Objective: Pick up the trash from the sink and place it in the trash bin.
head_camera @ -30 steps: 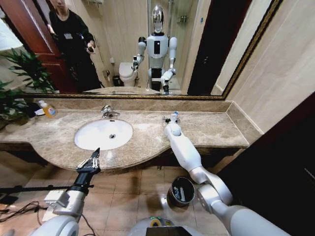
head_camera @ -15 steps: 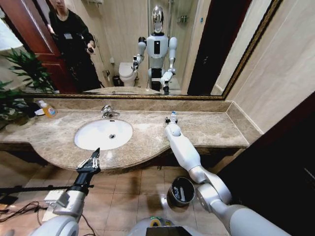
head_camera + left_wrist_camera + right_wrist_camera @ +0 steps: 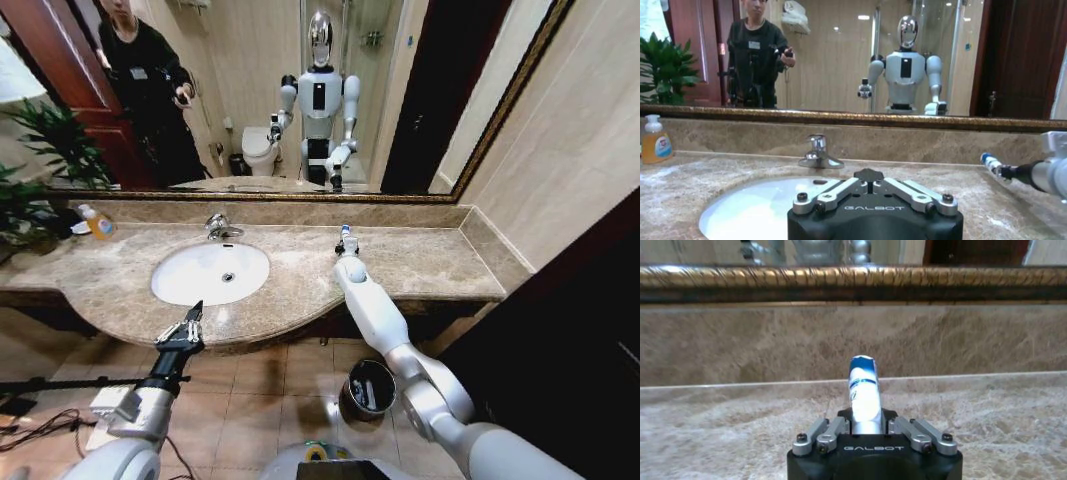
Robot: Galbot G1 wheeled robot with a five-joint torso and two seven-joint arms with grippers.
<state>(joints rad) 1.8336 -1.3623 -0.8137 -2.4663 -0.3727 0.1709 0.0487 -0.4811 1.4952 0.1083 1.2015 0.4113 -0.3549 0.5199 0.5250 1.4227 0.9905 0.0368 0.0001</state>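
My right gripper (image 3: 346, 243) is shut on a white tube with a blue cap (image 3: 345, 232), a piece of the trash, and holds it above the brown marble countertop to the right of the sink (image 3: 190, 285). In the right wrist view the tube (image 3: 863, 390) sticks out from the gripper (image 3: 865, 424) toward the back wall. The left wrist view shows the tube's blue cap (image 3: 985, 159) off to the side. My left gripper (image 3: 195, 310) hangs shut at the counter's front edge, before the white basin. The trash bin (image 3: 347, 392) stands on the floor below my right arm, with something white inside.
A chrome faucet (image 3: 218, 227) rises behind the basin. An orange pump bottle (image 3: 98, 222) stands at the counter's far left, near a green plant (image 3: 40, 160). A gold-framed mirror runs along the back wall. Cables lie on the tiled floor at the left.
My right gripper was open and has now closed on the tube. The left arm has not moved.
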